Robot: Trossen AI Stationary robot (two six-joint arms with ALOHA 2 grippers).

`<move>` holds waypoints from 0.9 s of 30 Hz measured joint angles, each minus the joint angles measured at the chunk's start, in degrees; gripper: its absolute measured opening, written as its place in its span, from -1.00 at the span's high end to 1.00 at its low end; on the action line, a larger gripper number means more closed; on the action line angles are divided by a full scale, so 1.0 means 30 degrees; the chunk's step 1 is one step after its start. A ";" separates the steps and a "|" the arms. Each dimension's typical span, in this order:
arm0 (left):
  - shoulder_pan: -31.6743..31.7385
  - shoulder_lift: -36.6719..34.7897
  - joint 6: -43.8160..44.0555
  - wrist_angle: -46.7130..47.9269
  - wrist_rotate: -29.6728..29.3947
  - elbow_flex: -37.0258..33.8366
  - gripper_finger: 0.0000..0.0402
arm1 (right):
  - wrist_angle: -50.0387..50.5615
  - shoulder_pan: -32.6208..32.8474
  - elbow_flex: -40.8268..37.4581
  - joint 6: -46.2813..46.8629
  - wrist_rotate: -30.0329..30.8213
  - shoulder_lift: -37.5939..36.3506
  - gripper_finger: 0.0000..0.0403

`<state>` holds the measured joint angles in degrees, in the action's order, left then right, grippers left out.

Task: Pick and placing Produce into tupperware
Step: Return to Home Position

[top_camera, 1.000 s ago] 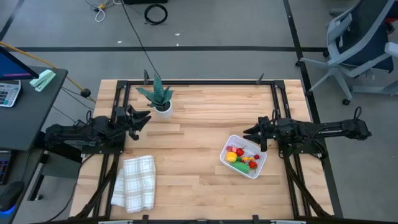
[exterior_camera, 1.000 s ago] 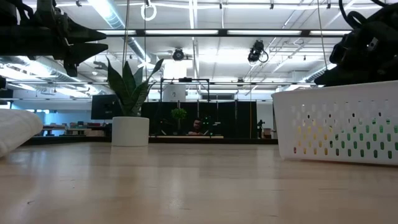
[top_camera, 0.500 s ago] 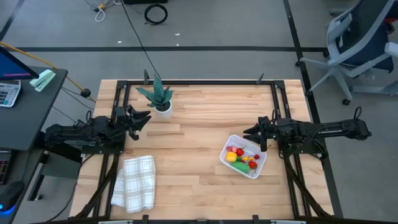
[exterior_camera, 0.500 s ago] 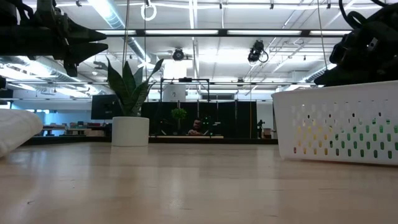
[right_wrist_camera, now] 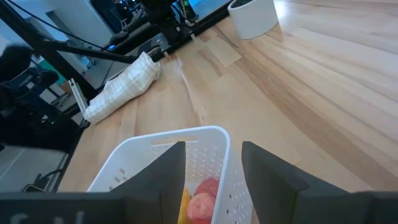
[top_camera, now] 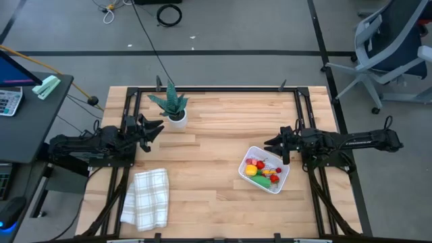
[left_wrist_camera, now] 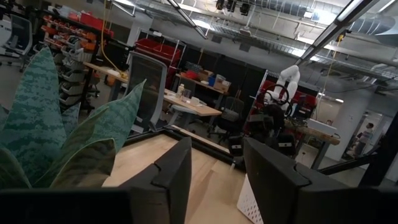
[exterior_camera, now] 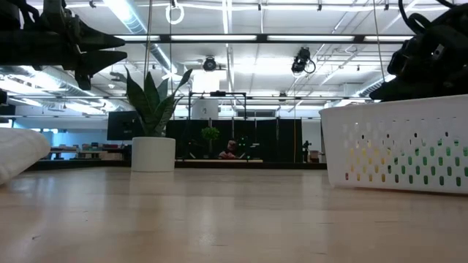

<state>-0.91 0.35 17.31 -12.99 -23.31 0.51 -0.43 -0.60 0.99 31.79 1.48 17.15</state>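
The white tupperware (top_camera: 264, 169) sits on the table's right half, its perforated wall (exterior_camera: 398, 146) close in the low view. Inside it lie the produce: a green piece (top_camera: 263, 180), a yellow piece (top_camera: 251, 171) and small red pieces (top_camera: 260, 165); red and yellow pieces (right_wrist_camera: 198, 202) show in the right wrist view. My right gripper (top_camera: 268, 143) hovers open, just beyond the tupperware's far rim (right_wrist_camera: 186, 134). My left gripper (top_camera: 159, 126) is open and raised at the table's left side, near the potted plant.
A green potted plant in a white pot (top_camera: 173, 108) stands at the far left, close to my left gripper. A white checked folded cloth (top_camera: 145, 197) lies at the near left. Bare wood (top_camera: 209, 155) spans the table's middle. An office chair (top_camera: 391, 47) stands off the table.
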 joint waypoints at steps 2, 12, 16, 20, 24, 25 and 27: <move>-0.0003 -0.0001 0.0006 -0.0003 -0.0003 0.0000 0.25 | -0.0001 -0.0006 0.0000 0.0000 -0.0006 0.0000 0.18; -0.0003 -0.0002 0.0007 0.0005 0.0000 0.0000 0.29 | -0.0002 -0.0007 0.0000 0.0000 -0.0007 0.0000 0.18; 0.0000 -0.0005 0.0002 0.0001 0.0000 0.0000 0.27 | -0.0007 -0.0007 0.0000 0.0004 -0.0007 0.0000 0.18; 0.0000 -0.0005 0.0005 -0.0003 -0.0003 0.0000 0.24 | 0.0000 -0.0007 0.0000 0.0000 -0.0007 0.0000 0.18; -0.0007 -0.0005 0.0003 -0.0003 0.0000 0.0000 0.22 | -0.0007 -0.0007 0.0000 0.0000 -0.0007 0.0000 0.18; -0.0001 -0.0005 -0.0002 0.0000 -0.0001 0.0000 0.22 | -0.0007 -0.0007 0.0000 0.0000 -0.0007 0.0000 0.18; -0.0007 -0.0005 0.0010 -0.0003 0.0000 0.0000 0.24 | -0.0007 -0.0007 0.0000 0.0000 -0.0007 0.0000 0.18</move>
<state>-0.93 0.34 17.34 -12.99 -23.31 0.51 -0.45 -0.62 0.99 31.79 1.45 17.15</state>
